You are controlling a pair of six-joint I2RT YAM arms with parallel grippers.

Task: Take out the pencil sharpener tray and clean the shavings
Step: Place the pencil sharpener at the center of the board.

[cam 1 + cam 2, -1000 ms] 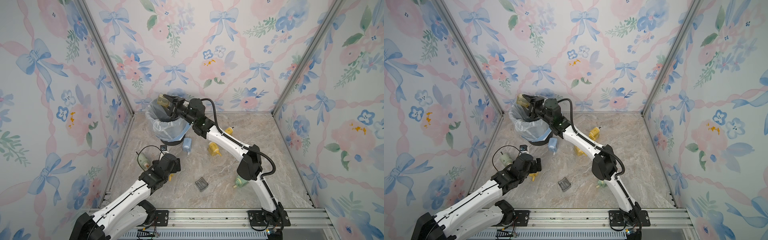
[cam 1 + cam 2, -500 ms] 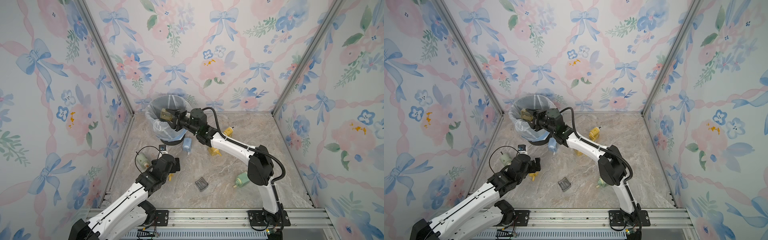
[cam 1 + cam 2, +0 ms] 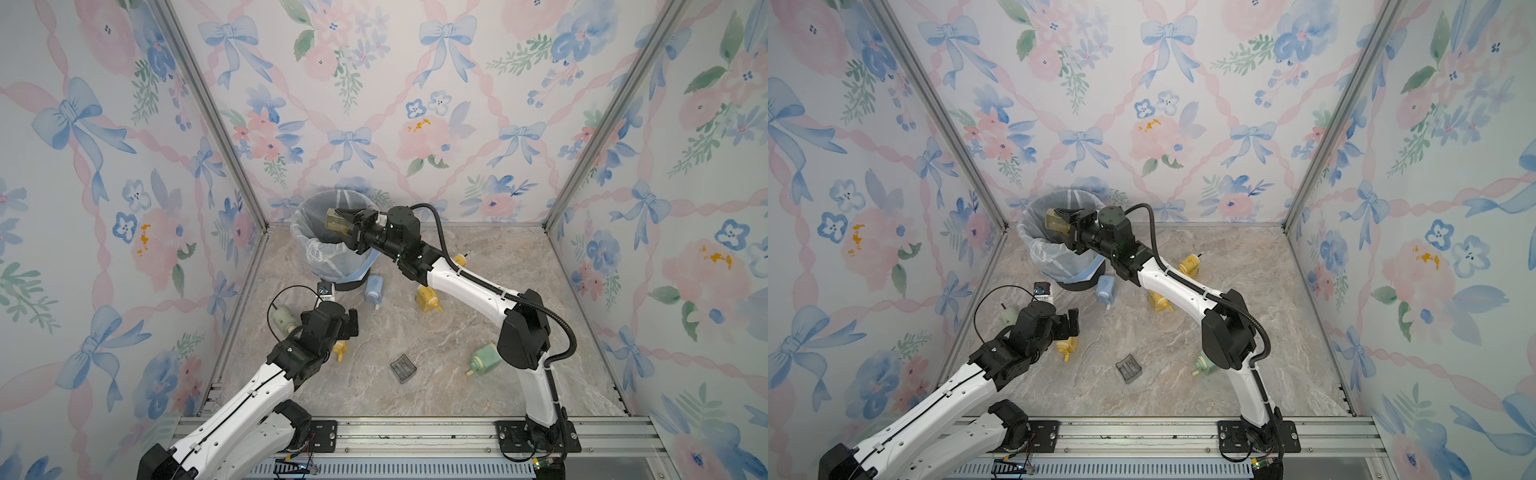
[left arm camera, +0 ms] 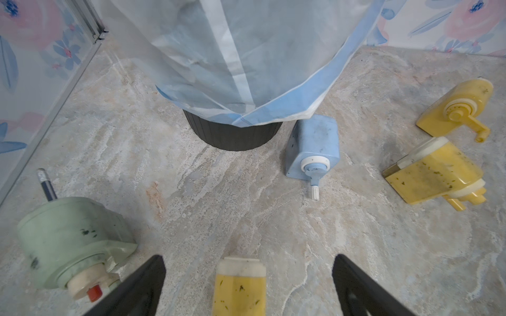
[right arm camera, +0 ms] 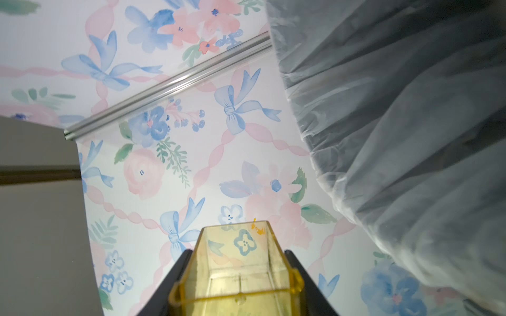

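The pencil sharpener tray [image 3: 336, 220] [image 3: 1055, 220] [image 5: 241, 270] is a clear yellow box, and my right gripper [image 3: 347, 224] [image 3: 1069, 226] [image 5: 238, 255] is shut on its sides. It hangs over the mouth of the bagged bin [image 3: 328, 257] [image 3: 1038, 253]. No shavings show inside it in the right wrist view. My left gripper [image 3: 348, 332] [image 3: 1070, 332] [image 4: 247, 261] is open, low over a yellow sharpener [image 3: 338, 350] [image 4: 239, 287] on the floor, touching nothing.
Around the bin lie a blue sharpener [image 3: 374, 287] [image 4: 315, 145], two yellow sharpeners [image 3: 428, 297] [image 3: 459, 261], and a green one [image 3: 282, 318] [image 4: 68, 238] by the left wall. Another green sharpener [image 3: 484, 359] and a dark grey tray [image 3: 403, 368] lie nearer the front.
My right gripper has drawn back a little from the far side of the bin and turned the yellow tray, still over the bin's mouth. The left arm has barely moved.
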